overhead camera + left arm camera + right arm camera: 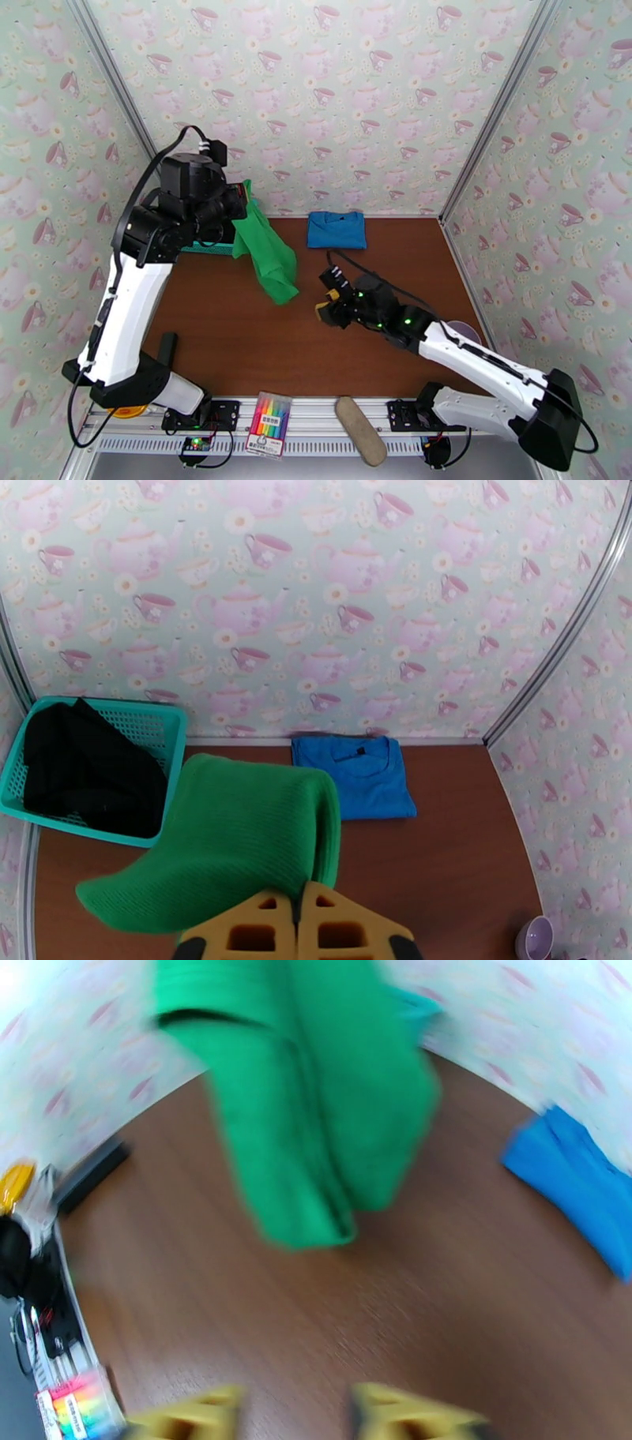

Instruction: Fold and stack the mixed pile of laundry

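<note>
— Where is the green garment (268, 253)?
— It hangs from the left gripper (300, 898), which is raised above the far left of the table (237, 347). The yellow fingers are pressed together, clamped on the cloth.
— Does its lower end touch the wood?
— I cannot tell; it comes close.
— And the right gripper (328, 298)?
— It is over the middle of the table, near the hanging cloth's lower end. Its fingers are spread apart with nothing between them.
— The other pieces?
— The blue garment (337, 230) lies folded flat by the back wall. The black garment (79, 768) is heaped in the teal mesh basket (150, 726) at the far left corner.
</note>
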Tool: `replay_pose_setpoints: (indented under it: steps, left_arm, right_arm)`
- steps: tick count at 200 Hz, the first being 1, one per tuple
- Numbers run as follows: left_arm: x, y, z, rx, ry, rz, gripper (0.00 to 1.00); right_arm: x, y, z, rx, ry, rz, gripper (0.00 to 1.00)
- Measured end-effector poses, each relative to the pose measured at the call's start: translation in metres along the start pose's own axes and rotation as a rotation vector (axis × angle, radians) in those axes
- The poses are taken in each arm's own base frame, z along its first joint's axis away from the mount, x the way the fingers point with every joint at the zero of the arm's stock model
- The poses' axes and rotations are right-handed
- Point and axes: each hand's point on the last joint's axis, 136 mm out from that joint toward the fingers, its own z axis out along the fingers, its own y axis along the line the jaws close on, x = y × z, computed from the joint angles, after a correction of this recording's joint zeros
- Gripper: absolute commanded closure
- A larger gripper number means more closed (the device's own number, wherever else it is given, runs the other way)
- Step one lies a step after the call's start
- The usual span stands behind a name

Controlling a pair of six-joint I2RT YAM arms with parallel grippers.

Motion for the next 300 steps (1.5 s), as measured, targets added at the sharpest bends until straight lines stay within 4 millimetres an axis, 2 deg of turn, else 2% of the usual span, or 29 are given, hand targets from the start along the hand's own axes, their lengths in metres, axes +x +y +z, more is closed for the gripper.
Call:
replay_pose_setpoints:
  steps: [14,72,118,137,176,200,235,269,300]
  left_arm:
    - [0.006,-0.006,0.000,-0.007,0.009,0.004,1.00]
    - [0.015,-0.020,-0.006,-0.051,-0.007,-0.011,1.00]
    - [0.024,-0.022,-0.006,-0.107,-0.007,-0.036,1.00]
    - [0.034,-0.023,0.000,-0.120,0.012,-0.033,1.00]
    - [0.050,-0.020,0.008,-0.139,0.043,-0.025,1.00]
    - [0.052,-0.017,0.004,-0.139,0.039,-0.029,1.00]
    - [0.045,-0.014,-0.007,-0.127,0.008,-0.046,1.00]
    - [0.042,-0.012,-0.013,-0.123,-0.006,-0.053,1.00]
    - [0.045,-0.012,-0.011,-0.125,-0.002,-0.051,1.00]
  right_arm:
    - [-0.004,0.010,0.011,-0.011,-0.022,-0.057,0.00]
    - [-0.029,0.046,0.064,0.091,-0.184,-0.229,0.00]
    - [-0.050,0.060,0.092,0.267,-0.304,-0.246,0.00]
    - [-0.067,0.058,0.093,0.340,-0.347,-0.219,0.00]
    - [-0.093,0.035,0.075,0.505,-0.414,-0.153,0.01]
    - [-0.095,0.028,0.073,0.542,-0.408,-0.159,0.06]
    - [-0.092,0.025,0.075,0.553,-0.374,-0.192,0.13]
    - [-0.093,0.021,0.071,0.544,-0.355,-0.213,0.32]
    - [-0.097,0.012,0.070,0.532,-0.351,-0.208,0.30]
